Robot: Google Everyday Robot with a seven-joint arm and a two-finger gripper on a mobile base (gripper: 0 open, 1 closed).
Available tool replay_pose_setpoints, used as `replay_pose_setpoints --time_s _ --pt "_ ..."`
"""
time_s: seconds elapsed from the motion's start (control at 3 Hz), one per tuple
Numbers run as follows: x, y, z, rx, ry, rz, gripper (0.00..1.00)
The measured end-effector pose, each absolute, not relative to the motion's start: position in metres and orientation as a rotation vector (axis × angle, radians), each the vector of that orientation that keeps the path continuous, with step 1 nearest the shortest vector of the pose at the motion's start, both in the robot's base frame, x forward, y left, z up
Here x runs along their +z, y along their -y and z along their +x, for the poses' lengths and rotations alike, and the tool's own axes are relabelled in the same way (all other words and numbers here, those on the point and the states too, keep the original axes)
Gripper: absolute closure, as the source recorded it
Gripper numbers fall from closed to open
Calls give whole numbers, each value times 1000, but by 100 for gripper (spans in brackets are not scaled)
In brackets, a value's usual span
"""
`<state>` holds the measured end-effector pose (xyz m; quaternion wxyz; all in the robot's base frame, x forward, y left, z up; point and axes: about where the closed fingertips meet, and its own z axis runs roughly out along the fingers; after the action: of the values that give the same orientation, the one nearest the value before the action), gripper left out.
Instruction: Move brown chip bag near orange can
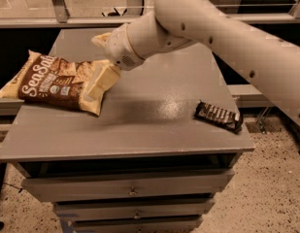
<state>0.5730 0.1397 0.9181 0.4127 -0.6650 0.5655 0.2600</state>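
The brown chip bag [55, 81] lies flat on the left side of the grey table [154, 125], with its "Sea Salt" script facing up. My gripper [102, 79] hangs from the big pale arm [198, 23] and sits right at the bag's right edge, low over the table. The orange can is hidden; the arm covers the far side of the table.
A small dark striped snack-bar wrapper [218, 116] lies near the table's right front corner. Drawers [130, 191] are under the tabletop. A railing with glass [57, 4] runs behind the table. The floor to the right is speckled.
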Motion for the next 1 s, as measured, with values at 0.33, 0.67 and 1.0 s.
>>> replay_pose_setpoints --time_s 0.33,0.67,1.0 --pt "906 -179 583 678 -1396 -1674 0" --pt "890 -203 592 670 -1417 -1670 0" --pt "878 -214 601 645 -1452 -1648 18"
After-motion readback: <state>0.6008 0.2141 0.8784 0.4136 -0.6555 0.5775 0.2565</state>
